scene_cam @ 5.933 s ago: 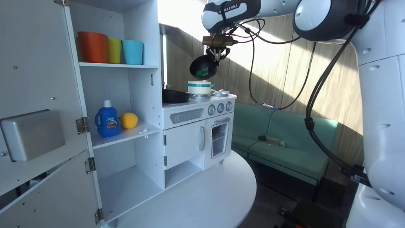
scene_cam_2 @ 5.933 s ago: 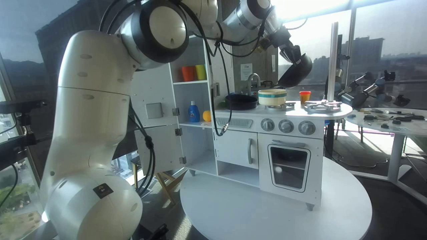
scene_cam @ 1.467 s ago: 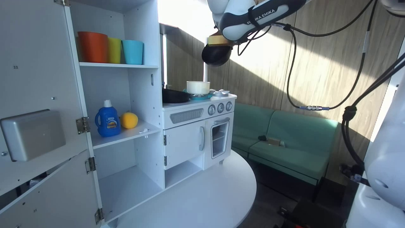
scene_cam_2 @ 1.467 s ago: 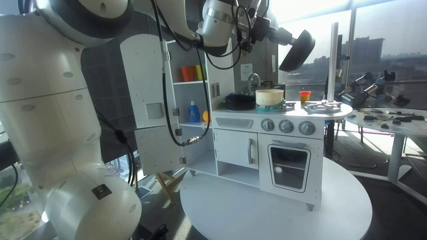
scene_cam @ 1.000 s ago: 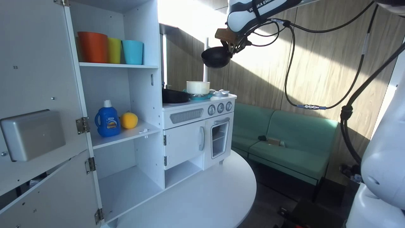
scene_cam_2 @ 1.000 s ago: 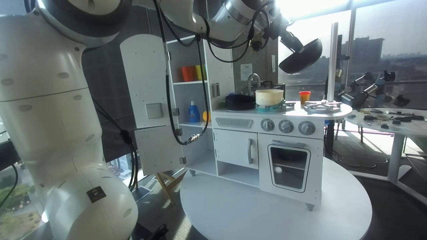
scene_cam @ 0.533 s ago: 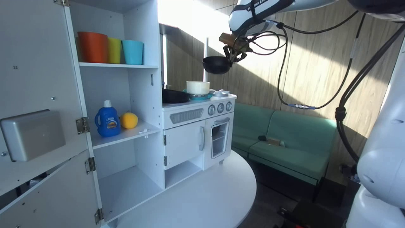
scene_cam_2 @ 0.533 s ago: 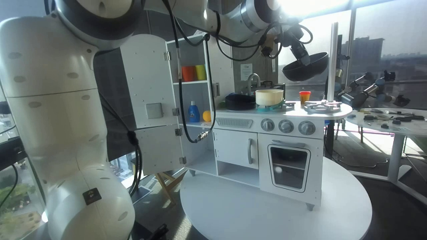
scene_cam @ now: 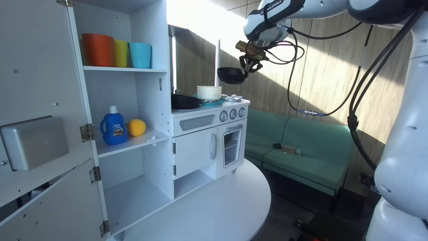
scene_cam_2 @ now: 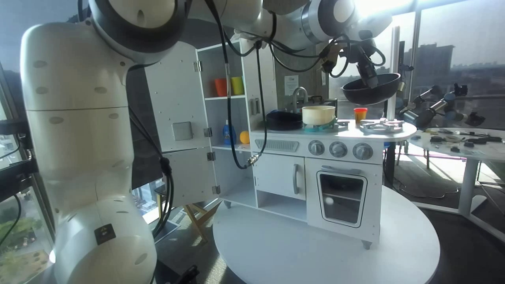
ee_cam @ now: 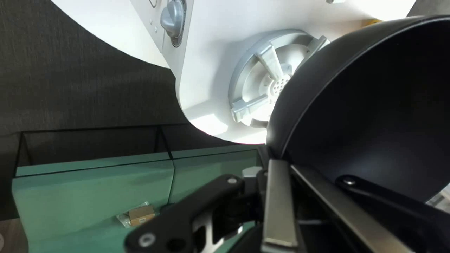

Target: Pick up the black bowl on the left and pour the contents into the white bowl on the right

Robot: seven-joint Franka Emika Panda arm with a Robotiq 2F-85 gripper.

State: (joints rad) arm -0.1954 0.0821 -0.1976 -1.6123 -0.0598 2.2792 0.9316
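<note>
You've got open air between the black bowl [scene_cam_2: 371, 96] and the burner [scene_cam_2: 382, 127], plus over the white bowl [scene_cam_2: 318, 115]. Watch the pole [scene_cam_2: 394, 53] though: it lines up behind the black bowl in both exterior views, can't tell how close. Pan [scene_cam_2: 284, 121] crowds the white bowl's side.

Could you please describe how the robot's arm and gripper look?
The glossy white, rounded arm has dark joint bands, white "EMIKA" lettering, a dark square label and bundled black cables. A gold-brown block sits near the black, linkage-style gripper, whose jaws carry narrow silver-grey strips.
</note>
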